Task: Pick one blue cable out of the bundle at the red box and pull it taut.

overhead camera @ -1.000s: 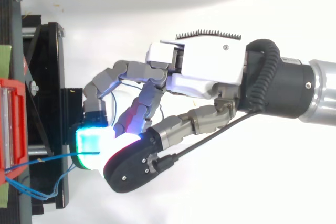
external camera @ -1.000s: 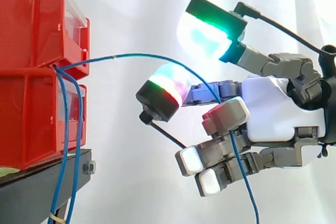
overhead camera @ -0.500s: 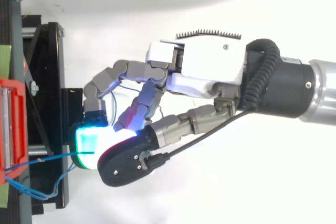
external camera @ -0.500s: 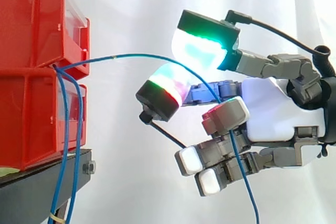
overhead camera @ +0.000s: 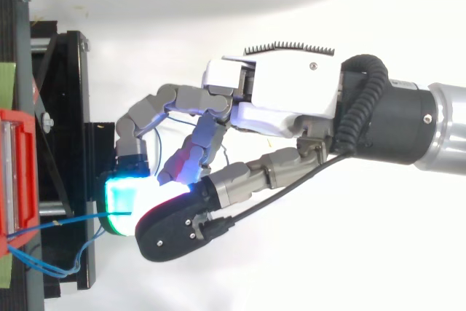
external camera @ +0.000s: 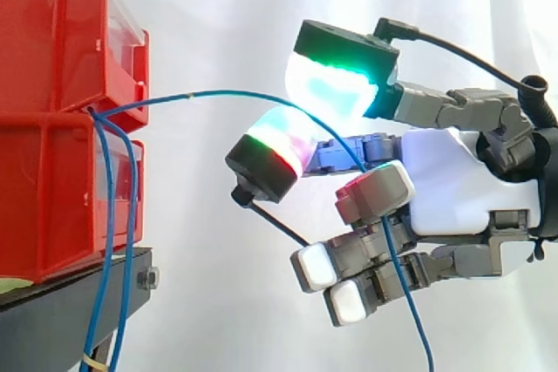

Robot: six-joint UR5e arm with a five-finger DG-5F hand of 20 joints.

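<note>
One blue cable (external camera: 227,91) leaves the gap between the stacked red bins (external camera: 52,41), arcs rightward, and runs down past the hand (external camera: 453,185) to the bottom edge. It passes between a green-cyan glowing pad (external camera: 336,76) above and a red-green pad (external camera: 270,150) below; these are close together and pinch it. Further right it goes behind a red-glowing pad (external camera: 375,191) and crosses the lower curled fingers (external camera: 349,302). Seen from above, the hand (overhead camera: 291,92) reaches left toward the bins (overhead camera: 14,172), and the cable (overhead camera: 65,220) runs over the cyan pad (overhead camera: 127,205) and under the black-backed fingertip.
Two more blue cables (external camera: 106,241) hang from the bins down beside the black stand (external camera: 70,311), tied near the bottom with a yellow band (external camera: 91,361). A white curtain hangs behind. The stand's frame (overhead camera: 73,107) lies left of the hand.
The upper green-cyan pad has swung left and slightly down, toward the cable and the lower pad. The palm, the other fingers and the cable have stayed in place.
</note>
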